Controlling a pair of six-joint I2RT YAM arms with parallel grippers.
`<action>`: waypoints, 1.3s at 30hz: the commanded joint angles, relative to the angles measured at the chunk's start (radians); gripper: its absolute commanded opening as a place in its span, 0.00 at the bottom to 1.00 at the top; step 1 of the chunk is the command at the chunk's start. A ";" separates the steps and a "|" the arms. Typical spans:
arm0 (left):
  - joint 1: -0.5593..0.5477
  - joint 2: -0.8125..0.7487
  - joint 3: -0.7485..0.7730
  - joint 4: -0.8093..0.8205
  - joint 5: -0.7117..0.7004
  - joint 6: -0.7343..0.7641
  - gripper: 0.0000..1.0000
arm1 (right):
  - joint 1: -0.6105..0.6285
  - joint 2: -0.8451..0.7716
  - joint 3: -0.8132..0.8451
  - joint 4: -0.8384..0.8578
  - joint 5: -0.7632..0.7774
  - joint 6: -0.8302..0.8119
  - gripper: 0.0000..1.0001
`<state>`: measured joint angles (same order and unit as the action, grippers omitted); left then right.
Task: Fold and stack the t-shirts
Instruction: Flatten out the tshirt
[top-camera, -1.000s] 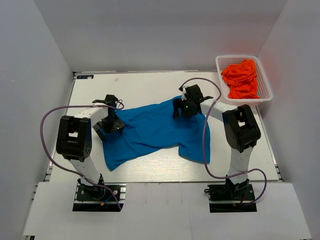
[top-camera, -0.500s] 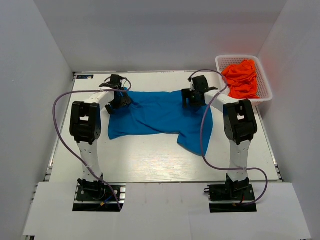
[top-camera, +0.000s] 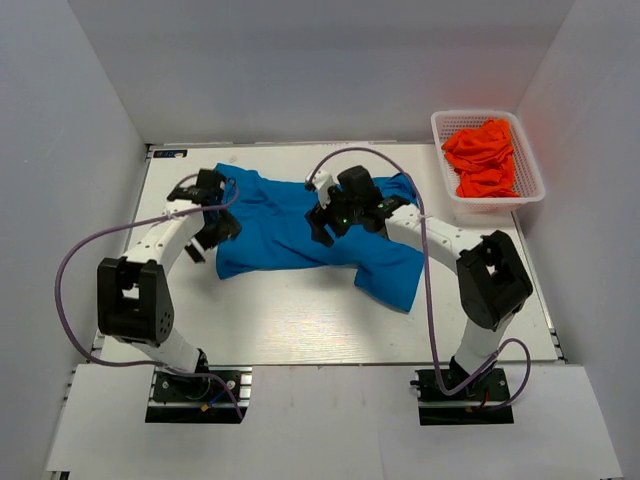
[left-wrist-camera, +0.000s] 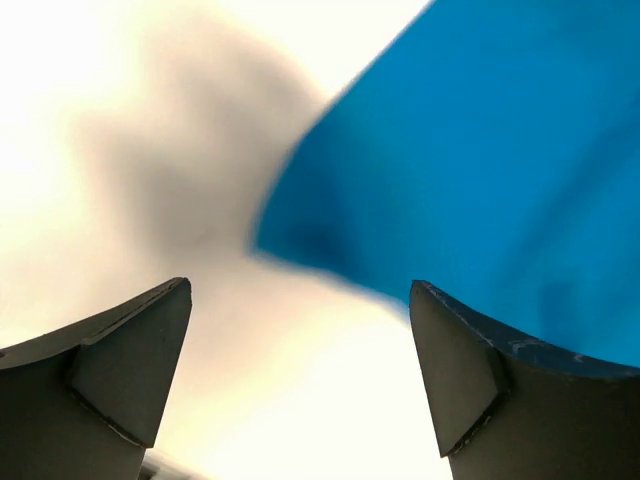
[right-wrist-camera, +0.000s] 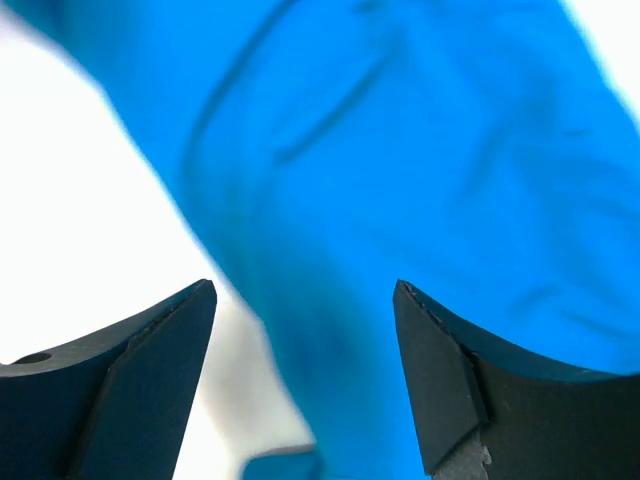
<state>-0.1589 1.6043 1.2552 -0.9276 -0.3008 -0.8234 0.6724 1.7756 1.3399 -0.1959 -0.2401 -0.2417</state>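
White plastic mesh basket (top-camera: 439, 138) holds your crumpled orange-red fabric t-shirts (top-camera: 482, 155). Left gripper (left-wrist-camera: 300, 300), right gripper (right-wrist-camera: 305, 295): both spread, empty, over blue fabric t-shirt (top-camera: 280, 220).

the blue t-shirt (top-camera: 290, 225) is soft matt cloth, smooth with shallow creases. the orange-red t-shirts (top-camera: 483, 155) are the same kind of matt cloth, crumpled. the basket (top-camera: 500, 201) is white plastic mesh with a slight sheen. the table (top-camera: 300, 325) is smooth, white and faintly glossy. the fingers (left-wrist-camera: 110, 380) of the left gripper (left-wrist-camera: 300, 288) look like dark matt plastic.
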 joint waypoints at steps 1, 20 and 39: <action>0.007 -0.055 -0.127 -0.149 -0.012 -0.065 1.00 | 0.021 0.018 -0.036 0.059 -0.091 0.013 0.77; 0.035 -0.132 -0.439 0.239 0.151 -0.082 1.00 | 0.141 0.223 0.056 0.029 0.182 0.028 0.62; 0.035 -0.043 -0.441 0.395 0.149 -0.030 0.00 | 0.138 0.141 0.008 0.073 0.288 0.103 0.00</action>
<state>-0.1261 1.5238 0.8104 -0.5846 -0.1753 -0.8715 0.8127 1.9900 1.3308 -0.1379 0.0051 -0.1604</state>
